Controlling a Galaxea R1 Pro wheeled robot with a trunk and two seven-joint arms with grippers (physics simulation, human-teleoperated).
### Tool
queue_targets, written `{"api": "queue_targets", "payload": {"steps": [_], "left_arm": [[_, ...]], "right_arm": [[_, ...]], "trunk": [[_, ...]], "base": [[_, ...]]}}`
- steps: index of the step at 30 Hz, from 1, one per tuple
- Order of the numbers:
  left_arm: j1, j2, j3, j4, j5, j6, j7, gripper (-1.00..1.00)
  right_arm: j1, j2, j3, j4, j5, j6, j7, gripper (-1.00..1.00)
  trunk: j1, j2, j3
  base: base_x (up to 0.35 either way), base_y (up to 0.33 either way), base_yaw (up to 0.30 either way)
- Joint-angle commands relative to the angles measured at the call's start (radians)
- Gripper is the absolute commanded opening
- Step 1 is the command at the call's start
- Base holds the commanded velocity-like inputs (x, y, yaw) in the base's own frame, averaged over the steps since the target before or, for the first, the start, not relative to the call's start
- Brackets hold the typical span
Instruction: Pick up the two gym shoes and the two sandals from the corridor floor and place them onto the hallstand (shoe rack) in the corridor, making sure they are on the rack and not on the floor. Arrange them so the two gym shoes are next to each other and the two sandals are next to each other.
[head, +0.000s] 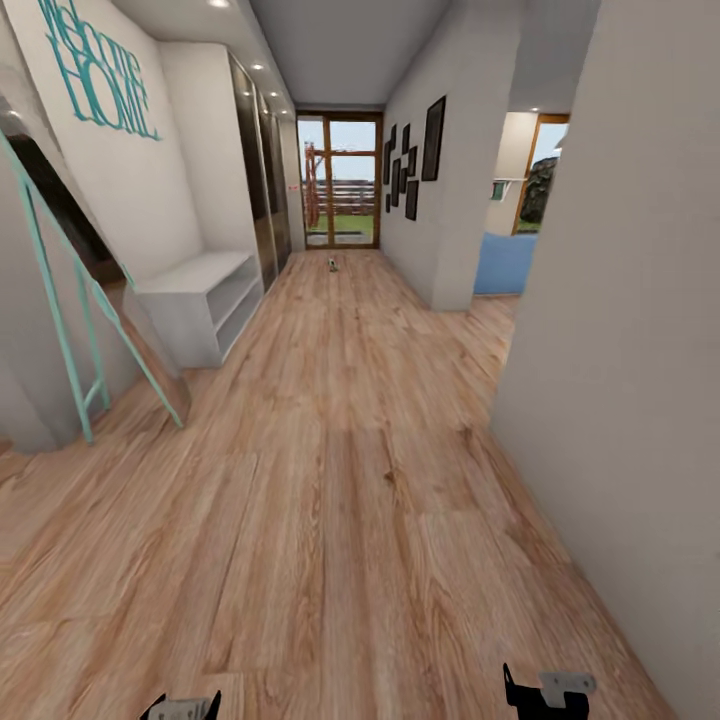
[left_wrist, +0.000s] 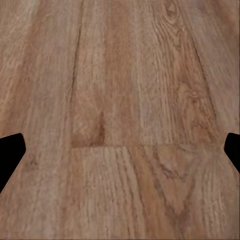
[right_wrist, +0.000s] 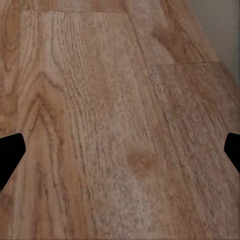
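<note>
Shoes are hardly made out: one small object (head: 333, 265) lies far down the corridor floor (head: 350, 480), too distant to identify. Both grippers, left (left_wrist: 120, 150) and right (right_wrist: 120, 150), are held spread wide and empty, presumably for travel.

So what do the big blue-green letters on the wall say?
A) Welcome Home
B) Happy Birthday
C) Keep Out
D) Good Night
A: in the head view, the teal lettering on the wall at the robot's left reads "Welcome HOME", above the low white bench.
</note>
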Motion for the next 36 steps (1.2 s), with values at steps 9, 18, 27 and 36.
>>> {"api": "queue_targets", "payload": {"steps": [9,18,27,36], "left_arm": [[0.003,-0.006,0.014,0.004,0.003,-0.003,-0.007,1.0],[0.003,-0.006,0.015,0.005,0.004,-0.003,-0.006,1.0],[0.003,-0.007,0.014,0.005,0.004,-0.004,-0.006,1.0],[0.003,-0.006,0.015,0.005,0.004,-0.005,-0.006,1.0]], "right_arm": [[-0.001,0.0,-0.006,0.002,0.011,-0.002,-0.004,1.0],[-0.001,0.0,-0.006,0.002,0.012,-0.002,-0.003,1.0],[-0.001,0.0,-0.006,0.002,0.012,-0.002,-0.003,1.0],[-0.001,-0.001,-0.006,0.003,0.012,-0.002,-0.005,1.0]], "trunk": [[0.0,0.0,-0.001],[0.0,0.0,-0.001],[0.0,0.0,-0.001],[0.0,0.0,-0.001]], "base": [[0.336,0.0,-0.044],[0.338,0.0,0.018],[0.339,0.0,0.17],[0.339,0.0,0.037]]}}
